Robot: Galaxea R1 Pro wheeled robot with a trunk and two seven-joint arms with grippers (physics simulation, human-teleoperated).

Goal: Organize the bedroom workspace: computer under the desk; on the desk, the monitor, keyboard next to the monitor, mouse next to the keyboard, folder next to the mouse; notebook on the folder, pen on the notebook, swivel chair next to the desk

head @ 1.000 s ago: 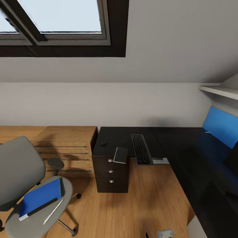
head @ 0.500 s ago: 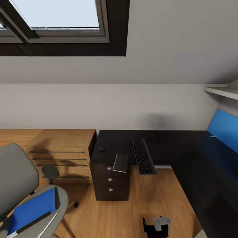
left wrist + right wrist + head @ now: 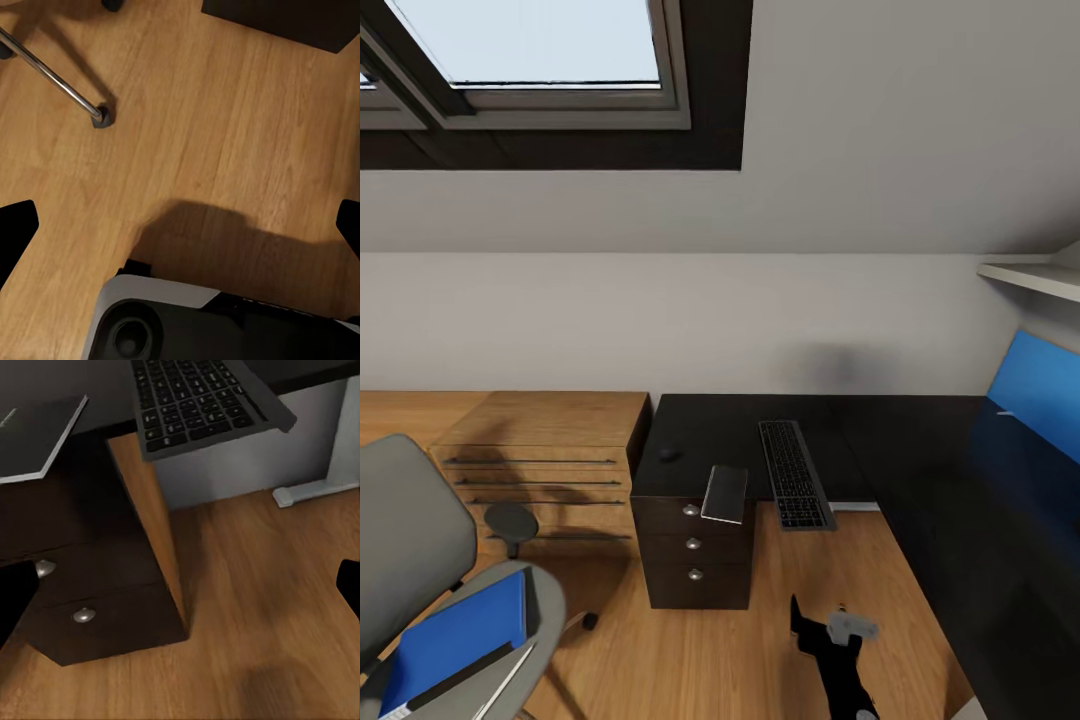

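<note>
While the right claw point(image 3: 830, 630) hangs apparently spread, the keyboard point(image 3: 794, 472) overhangs the desk point(image 3: 920, 450) beyond it.

The head view is taken from high up, facing forward and down across the room toward the counter point(image 3: 920, 470), the far wall and the skylight point(image 3: 530, 50). The left wrist view is aimed almost straight down at the wooden floor point(image 3: 225, 135), close above the robot base point(image 3: 187, 322). The right wrist view is taken low and near, facing the drawer unit point(image 3: 97, 577) and the overhanging keyboard point(image 3: 195, 397). Drawer unit point(image 3: 695, 545) and keyboard point(image 3: 793, 472) are shared with the head view.
</note>
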